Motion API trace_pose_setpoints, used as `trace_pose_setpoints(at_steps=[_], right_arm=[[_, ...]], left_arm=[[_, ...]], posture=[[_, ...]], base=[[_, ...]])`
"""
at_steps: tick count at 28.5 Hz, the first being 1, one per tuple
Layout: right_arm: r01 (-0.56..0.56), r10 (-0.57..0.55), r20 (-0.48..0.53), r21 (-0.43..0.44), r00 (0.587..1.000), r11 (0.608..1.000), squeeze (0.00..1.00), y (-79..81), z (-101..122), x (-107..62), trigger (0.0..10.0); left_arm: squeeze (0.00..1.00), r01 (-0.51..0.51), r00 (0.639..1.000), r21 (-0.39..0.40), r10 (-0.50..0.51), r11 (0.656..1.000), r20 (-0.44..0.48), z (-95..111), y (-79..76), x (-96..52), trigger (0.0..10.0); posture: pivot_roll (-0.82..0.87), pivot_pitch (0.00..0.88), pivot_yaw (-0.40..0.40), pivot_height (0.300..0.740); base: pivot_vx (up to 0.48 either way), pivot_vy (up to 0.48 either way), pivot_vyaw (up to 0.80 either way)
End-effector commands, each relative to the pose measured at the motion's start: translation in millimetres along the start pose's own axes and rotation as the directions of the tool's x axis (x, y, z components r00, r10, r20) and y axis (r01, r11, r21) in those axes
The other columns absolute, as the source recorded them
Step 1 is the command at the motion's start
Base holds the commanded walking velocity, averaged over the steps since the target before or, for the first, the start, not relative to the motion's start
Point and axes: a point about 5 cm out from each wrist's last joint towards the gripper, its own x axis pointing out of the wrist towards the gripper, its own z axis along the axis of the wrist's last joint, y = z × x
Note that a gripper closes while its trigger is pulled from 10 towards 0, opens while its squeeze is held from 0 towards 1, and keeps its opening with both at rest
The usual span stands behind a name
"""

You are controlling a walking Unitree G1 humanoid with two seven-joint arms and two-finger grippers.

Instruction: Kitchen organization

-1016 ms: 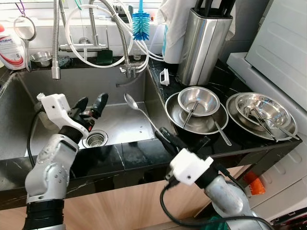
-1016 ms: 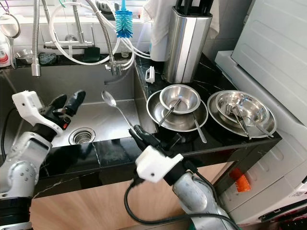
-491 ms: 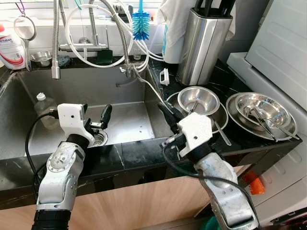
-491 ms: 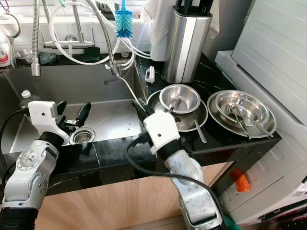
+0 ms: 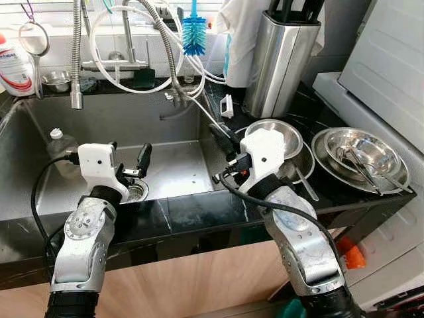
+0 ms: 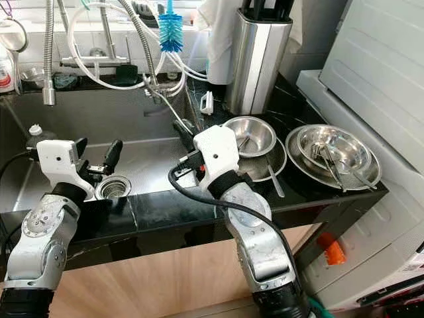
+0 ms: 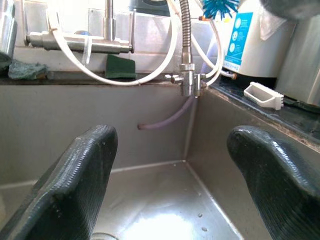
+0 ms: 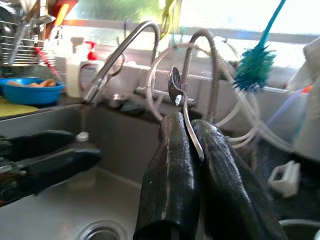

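A: Start at nine o'clock. What is the left gripper (image 5: pixel 126 169) doing?

B: It hovers over the sink (image 5: pixel 172 173) above the drain (image 5: pixel 136 192), fingers spread wide with nothing between them. A second ago it was further toward nine o'clock and angled up; half a second ago it had reached this spot, and it has barely shifted since. A small plastic bottle (image 5: pixel 58 142) stands behind it in the sink's far corner.

A: And toward the middle?

B: That is where the change is. The right gripper already held the spoon (image 8: pixel 182 107) over the sink a second ago, bowl toward twelve o'clock. Now the right gripper (image 5: pixel 222 140) still has it pinched between closed fingers and has lifted it higher, carrying it toward twelve o'clock, up to the sink's right edge.

A: So the pick is done?

B: I judge so. What remains is setting it down, likely among the steel dishes on the counter (image 5: pixel 311 199).

A: How does the spoon look?

B: Slim, shiny metal. In the right wrist view its bowl stands above the fingertips and the handle runs down between them, gripped near its end. It looks light and slippery, so a tilt could let it slide.

A: Further right?

B: At three o'clock, a steel bowl (image 5: pixel 278 136) in a plate (image 5: pixel 299 173), then a second stacked set (image 5: pixel 361 156) holding utensils. Behind them, a knife block (image 5: pixel 281 59).
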Motion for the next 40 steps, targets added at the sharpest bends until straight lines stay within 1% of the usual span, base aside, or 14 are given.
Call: trace_pose_setpoints(at_steps=[1,4,6,10,14,15,21,23,27,31,33,35,37,40], right_arm=[[-0.045,0.045,0.005,0.022,0.999,0.999,0.0,5.9,5,1.6,10.0],[-0.071,0.072,-0.04,0.039,0.997,0.997,0.0,9.6,-1,0.0,10.0],[-0.062,0.066,-0.071,0.053,0.995,0.997,0.0,9.4,-6,-1.6,10.0],[0.009,0.007,-0.151,0.104,0.989,0.995,0.0,0.9,-17,-5.2,10.0],[0.025,-0.006,-0.203,0.09,0.979,0.996,0.0,-2.8,-23,-6.7,10.0],[0.021,0.001,-0.212,0.103,0.977,0.994,0.0,-2.2,-25,-7.7,10.0],[-0.001,0.025,-0.197,0.119,0.98,0.993,0.0,2.4,-22,-7.8,10.0],[-0.016,0.035,-0.161,0.117,0.986,0.993,0.0,4.0,-15,-5.8,10.0],[-0.03,0.045,-0.121,0.118,0.992,0.993,0.0,4.5,-4,-2.7,10.0],[-0.05,0.066,-0.123,0.134,0.99,0.99,0.0,6.3,-3,-1.3,10.0],[-0.058,0.08,-0.14,0.153,0.987,0.986,0.0,8.4,-6,-1.8,10.0],[-0.077,0.112,-0.167,0.203,0.98,0.976,0.0,12.1,-11,-3.6,10.0],[-0.091,0.144,-0.176,0.28,0.974,0.956,0.0,15.4,-14,-5.7,10.0],[-0.064,0.134,-0.201,0.321,0.97,0.945,0.0,13.3,-18,-7.7,10.0]], left_arm=[[0.0,-0.017,1.0,-0.015,0.017,1.0,-0.003,-3,2.2,-1.5,10.0],[0.0,-0.018,1.0,-0.015,0.018,1.0,-0.004,-3,2.7,-1.8,10.0],[0.0,-0.016,1.0,-0.014,0.016,1.0,-0.004,-3,2.5,-1.9,10.0],[0.0,-0.028,1.0,-0.002,0.028,1.0,-0.007,-3,6.5,-2.0,10.0],[0.0,-0.048,0.999,0.01,0.048,0.999,0.0,-2,12.1,-2.0,10.0],[0.0,-0.054,0.999,0.012,0.054,0.998,0.006,0,14.2,-2.2,10.0],[0.0,-0.061,0.998,0.011,0.061,0.998,0.014,2,16.2,-2.9,10.0],[0.0,-0.074,0.997,0.004,0.074,0.997,0.02,3,17.6,-2.9,10.0],[0.0,-0.079,0.997,0.002,0.079,0.997,0.025,3,18.3,-2.7,10.0],[0.0,-0.08,0.996,-0.001,0.08,0.997,0.025,2,17.1,-2.6,10.0],[0.0,-0.081,0.996,-0.002,0.081,0.997,0.024,2,16.5,-2.8,10.0],[0.0,-0.084,0.996,-0.001,0.084,0.996,0.023,1,16.4,-3.4,10.0],[0.0,-0.086,0.996,0.0,0.086,0.996,0.022,1,16.3,-4.0,10.0],[0.0,-0.088,0.996,0.001,0.088,0.996,0.021,1,16.1,-4.5,10.0]], posture=[[0.05,0.0,-0.061,0.74],[0.06,0.0,-0.062,0.74],[0.06,0.0,-0.062,0.74],[0.05,0.0,-0.063,0.74],[0.05,0.0,-0.064,0.74],[0.05,0.0,-0.065,0.74],[0.05,0.0,-0.066,0.74],[0.05,0.0,-0.07,0.74],[0.05,0.0,-0.07,0.74],[0.05,0.0,-0.074,0.74],[0.05,0.0,-0.075,0.74],[0.05,0.0,-0.078,0.74],[0.05,0.0,-0.079,0.74],[0.05,0.0,-0.08,0.74]], base=[[0.0,0.0,0.0],[0.0,0.0,0.0],[0.0,0.0,0.0],[0.0,0.0,0.0],[0.0,0.0,0.0],[0.0,0.0,0.0],[0.0,0.0,0.0],[0.0,0.0,0.0],[0.0,0.0,0.0],[0.0,0.0,0.0],[0.0,0.0,0.0],[0.0,0.0,0.0],[0.0,0.0,0.0],[0.0,0.0,0.0]])
